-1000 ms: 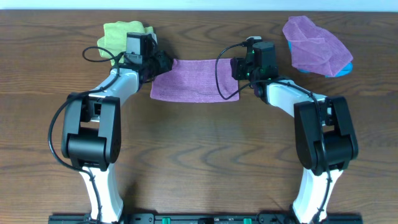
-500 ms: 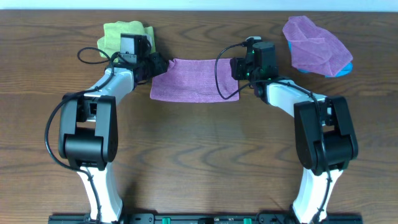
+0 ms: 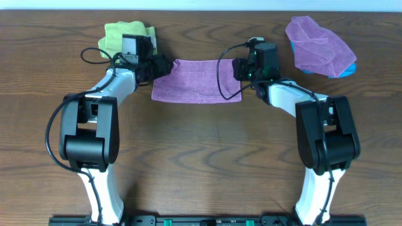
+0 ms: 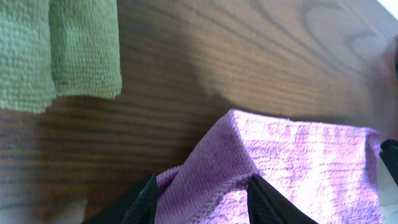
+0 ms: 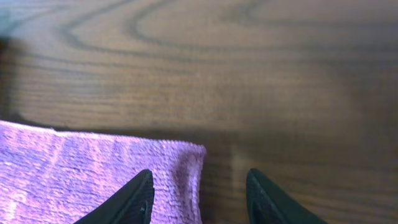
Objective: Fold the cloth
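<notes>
The purple cloth [image 3: 196,80] lies flat on the wooden table [image 3: 207,157] towards its far side, spread between the two grippers, one at each short end. Its long axis runs left to right across the table, with the long edges roughly parallel to the table's far edge.

At the far left sits a folded green cloth [image 3: 119,34], near the left arm and apart from the purple one. Just right of it, the left gripper [image 3: 162,64] meets the purple cloth's far-left corner. In the left wrist view that corner [image 4: 298,162] is rucked up into a small peak that casts a shadow on the wood (the green cloth [image 4: 56,50] shows in the upper left). The raised fold fills the gap between the parted fingers [image 4: 146,199] and touches both. Whether they truly clamp it, I cannot tell.

The cloth's left edge slants, so the near edge reaches further left than the far one.

At the right end, the right gripper [image 3: 239,68] stands over the far-right corner. In the right wrist view its fingers [image 5: 140,199] are spread apart and grasp nothing. The cloth [image 5: 93,171] lies flat here, and only its corner edge reaches into the gap.

Far right, well apart, a crumpled purple heap [image 3: 317,45] rests on something blue [image 3: 349,69].
</notes>
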{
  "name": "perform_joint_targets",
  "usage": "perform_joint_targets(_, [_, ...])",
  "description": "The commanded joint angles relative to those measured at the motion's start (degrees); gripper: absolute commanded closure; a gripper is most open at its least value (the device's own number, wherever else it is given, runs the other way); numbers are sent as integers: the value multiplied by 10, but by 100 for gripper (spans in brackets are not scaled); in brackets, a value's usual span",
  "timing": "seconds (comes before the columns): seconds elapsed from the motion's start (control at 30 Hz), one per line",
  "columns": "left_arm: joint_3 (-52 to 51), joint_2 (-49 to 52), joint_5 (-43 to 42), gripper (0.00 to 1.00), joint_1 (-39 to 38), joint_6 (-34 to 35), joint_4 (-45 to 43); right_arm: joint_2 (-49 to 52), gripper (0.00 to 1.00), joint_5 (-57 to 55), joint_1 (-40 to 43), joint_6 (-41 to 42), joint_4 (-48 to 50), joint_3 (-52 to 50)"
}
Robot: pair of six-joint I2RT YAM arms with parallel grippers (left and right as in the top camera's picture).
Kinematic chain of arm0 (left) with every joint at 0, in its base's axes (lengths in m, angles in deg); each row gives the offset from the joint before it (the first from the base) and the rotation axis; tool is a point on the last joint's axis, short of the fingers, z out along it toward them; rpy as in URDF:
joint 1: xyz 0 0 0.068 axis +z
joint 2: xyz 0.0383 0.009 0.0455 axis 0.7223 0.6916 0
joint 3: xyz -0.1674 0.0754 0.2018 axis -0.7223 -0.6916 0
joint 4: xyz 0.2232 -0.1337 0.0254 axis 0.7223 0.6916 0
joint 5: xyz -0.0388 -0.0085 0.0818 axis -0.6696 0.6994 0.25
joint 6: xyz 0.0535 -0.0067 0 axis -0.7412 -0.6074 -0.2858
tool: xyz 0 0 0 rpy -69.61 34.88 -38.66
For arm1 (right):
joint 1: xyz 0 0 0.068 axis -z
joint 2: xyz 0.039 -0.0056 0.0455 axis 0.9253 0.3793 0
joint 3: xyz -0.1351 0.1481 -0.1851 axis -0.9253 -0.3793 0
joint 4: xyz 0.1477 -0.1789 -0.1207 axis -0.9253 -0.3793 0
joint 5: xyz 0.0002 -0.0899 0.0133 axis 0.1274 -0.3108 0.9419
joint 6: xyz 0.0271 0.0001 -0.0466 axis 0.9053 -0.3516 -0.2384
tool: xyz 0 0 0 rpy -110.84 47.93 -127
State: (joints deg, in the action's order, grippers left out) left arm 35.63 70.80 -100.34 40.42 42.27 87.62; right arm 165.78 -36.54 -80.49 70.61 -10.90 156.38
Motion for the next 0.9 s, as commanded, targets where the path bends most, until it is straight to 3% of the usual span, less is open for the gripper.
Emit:
perform_joint_targets(0.0, [15, 4, -16, 52, 0, -23, 12, 16, 53, 15, 4, 19, 2, 7])
perform_joint_targets(0.23, [15, 4, -26, 53, 2, -37, 21, 16, 62, 15, 3, 26, 9, 7])
perform_joint_targets(0.4, [15, 4, -37, 84, 2, -37, 21, 17, 72, 17, -2, 30, 10, 7])
perform_joint_targets(0.5, [15, 4, -37, 94, 2, -37, 21, 17, 87, 17, -7, 30, 13, 7])
perform_joint_targets(0.57, [15, 4, -37, 94, 3, -37, 21, 17, 99, 17, -8, 30, 13, 7])
perform_joint_targets(0.87, [15, -10, -58, 94, 36, -61, 49, -1, 99, 41, -8, 29, -22, 7])
